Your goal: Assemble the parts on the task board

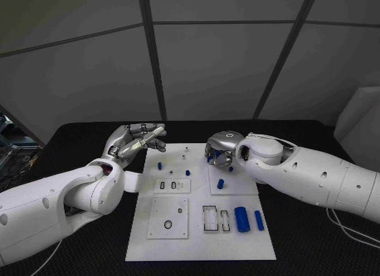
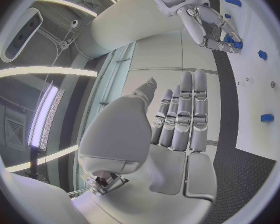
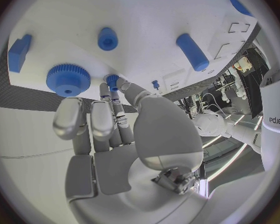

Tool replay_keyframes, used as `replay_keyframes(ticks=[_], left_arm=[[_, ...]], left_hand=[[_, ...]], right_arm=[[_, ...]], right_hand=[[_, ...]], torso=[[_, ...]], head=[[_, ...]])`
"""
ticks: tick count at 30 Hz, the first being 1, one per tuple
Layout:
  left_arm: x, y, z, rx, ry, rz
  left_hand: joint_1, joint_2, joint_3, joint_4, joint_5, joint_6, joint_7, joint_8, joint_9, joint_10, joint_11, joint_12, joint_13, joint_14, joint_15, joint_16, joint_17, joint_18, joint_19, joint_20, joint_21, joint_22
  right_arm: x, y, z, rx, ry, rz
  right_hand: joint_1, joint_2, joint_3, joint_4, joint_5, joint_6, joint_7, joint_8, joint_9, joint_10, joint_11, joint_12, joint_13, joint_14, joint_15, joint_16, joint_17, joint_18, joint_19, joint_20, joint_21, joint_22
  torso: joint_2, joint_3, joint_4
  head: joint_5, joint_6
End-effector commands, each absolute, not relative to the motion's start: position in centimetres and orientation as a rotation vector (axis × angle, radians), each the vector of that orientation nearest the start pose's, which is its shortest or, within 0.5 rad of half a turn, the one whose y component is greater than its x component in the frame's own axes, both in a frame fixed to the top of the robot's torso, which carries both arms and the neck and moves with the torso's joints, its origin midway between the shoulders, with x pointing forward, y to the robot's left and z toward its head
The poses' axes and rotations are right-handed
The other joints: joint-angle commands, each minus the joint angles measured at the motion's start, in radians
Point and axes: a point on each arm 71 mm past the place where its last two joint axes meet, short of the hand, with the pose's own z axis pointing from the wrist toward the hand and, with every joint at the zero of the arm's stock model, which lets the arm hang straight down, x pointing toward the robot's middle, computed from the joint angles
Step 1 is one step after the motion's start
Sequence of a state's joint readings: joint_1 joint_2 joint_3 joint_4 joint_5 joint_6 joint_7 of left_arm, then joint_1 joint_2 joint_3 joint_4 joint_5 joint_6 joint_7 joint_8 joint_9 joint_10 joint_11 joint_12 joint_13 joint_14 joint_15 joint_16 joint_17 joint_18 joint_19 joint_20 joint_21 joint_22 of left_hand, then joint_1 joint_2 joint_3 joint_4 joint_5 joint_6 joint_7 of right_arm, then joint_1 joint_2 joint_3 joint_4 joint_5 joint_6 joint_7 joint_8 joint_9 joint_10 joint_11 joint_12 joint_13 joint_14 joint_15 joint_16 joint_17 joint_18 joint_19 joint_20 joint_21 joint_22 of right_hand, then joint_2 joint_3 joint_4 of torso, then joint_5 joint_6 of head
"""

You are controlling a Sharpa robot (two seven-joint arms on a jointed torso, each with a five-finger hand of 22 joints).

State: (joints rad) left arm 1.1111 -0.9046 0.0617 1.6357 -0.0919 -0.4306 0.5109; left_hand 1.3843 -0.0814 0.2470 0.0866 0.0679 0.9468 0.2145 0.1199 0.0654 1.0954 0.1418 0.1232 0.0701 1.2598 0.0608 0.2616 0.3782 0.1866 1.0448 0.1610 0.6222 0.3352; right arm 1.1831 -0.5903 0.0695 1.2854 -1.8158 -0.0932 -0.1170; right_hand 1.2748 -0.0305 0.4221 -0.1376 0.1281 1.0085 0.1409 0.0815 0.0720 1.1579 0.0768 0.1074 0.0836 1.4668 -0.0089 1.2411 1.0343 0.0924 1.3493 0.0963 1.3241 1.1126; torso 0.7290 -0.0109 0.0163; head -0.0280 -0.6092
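Hovering off the task board (image 1: 148, 241) at its 10 o'clock corner: left hand (image 1: 139, 140), fingers straight and close together, holding nothing. Task board is sitting mid-table, blue parts scattered on it: small pegs (image 1: 159, 165) at 11 o'clock, a big cylinder (image 1: 242, 219) and a slimmer one (image 1: 259, 220) at 4 o'clock. Right hand (image 1: 221, 148) is reaching down at the board's 1 o'clock, fingertips (image 3: 111, 83) pinching a small blue peg (image 3: 112, 78) beside a blue gear (image 3: 68, 79); remaining fingers are hanging loose.
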Motion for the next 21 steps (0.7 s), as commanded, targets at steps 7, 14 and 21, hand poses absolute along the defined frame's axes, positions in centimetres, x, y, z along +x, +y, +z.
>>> replay_keyframes(ticks=[7, 14, 21], left_arm=[[46.8, 21.6, -16.2, -1.005, 1.251, -1.565], [46.8, 21.7, -16.3, -1.006, 1.251, -1.562], [46.8, 21.8, -16.3, -1.006, 1.252, -1.561]], left_hand=[[-0.012, 0.002, -0.003, -0.005, -0.004, -0.004, 0.001, -0.003, -0.001, -0.003, 0.001, -0.003, 0.000, -0.002, 0.006, -0.007, 0.001, -0.007, -0.004, 0.001, 0.005, 0.002], [-0.012, 0.002, -0.003, -0.005, -0.004, -0.004, 0.001, -0.003, -0.001, -0.003, 0.001, -0.003, 0.000, -0.002, 0.006, -0.007, 0.001, -0.007, -0.004, 0.001, 0.005, 0.002], [-0.012, 0.002, -0.003, -0.005, -0.004, -0.004, 0.001, -0.003, -0.001, -0.003, 0.001, -0.003, 0.000, -0.002, 0.006, -0.007, 0.001, -0.007, -0.004, 0.001, 0.005, 0.002]], right_arm=[[53.3, -13.4, -18.0, -0.513, 1.676, 0.428], [53.2, -13.2, -17.8, -0.511, 1.645, 0.440], [52.8, -13.6, -17.0, -0.487, 1.563, 0.470]], right_hand=[[0.027, 0.005, 0.027, -0.003, -0.015, 0.024, 0.003, 0.010, 0.003, 0.016, 0.001, 0.006, 0.001, 0.029, 0.001, 0.017, 0.011, -0.007, 0.005, 0.001, 0.013, 0.014], [0.045, 0.012, 0.043, -0.010, -0.018, 0.053, 0.007, 0.021, 0.006, 0.038, -0.001, 0.014, 0.005, 0.029, 0.000, 0.028, 0.019, -0.009, 0.008, 0.001, 0.025, 0.030], [0.049, 0.011, 0.048, -0.011, -0.020, 0.064, 0.011, 0.024, 0.007, 0.048, 0.000, 0.015, 0.007, 0.029, 0.001, 0.034, 0.024, -0.012, 0.015, 0.001, 0.036, 0.047]], torso=[[0.003, -0.0003, 0.0012], [0.003, -0.0001, 0.0002], [0.002, -0.0003, 0.0004]], head=[[0.002, -0.006], [0.003, -0.006], [0.004, -0.001]])
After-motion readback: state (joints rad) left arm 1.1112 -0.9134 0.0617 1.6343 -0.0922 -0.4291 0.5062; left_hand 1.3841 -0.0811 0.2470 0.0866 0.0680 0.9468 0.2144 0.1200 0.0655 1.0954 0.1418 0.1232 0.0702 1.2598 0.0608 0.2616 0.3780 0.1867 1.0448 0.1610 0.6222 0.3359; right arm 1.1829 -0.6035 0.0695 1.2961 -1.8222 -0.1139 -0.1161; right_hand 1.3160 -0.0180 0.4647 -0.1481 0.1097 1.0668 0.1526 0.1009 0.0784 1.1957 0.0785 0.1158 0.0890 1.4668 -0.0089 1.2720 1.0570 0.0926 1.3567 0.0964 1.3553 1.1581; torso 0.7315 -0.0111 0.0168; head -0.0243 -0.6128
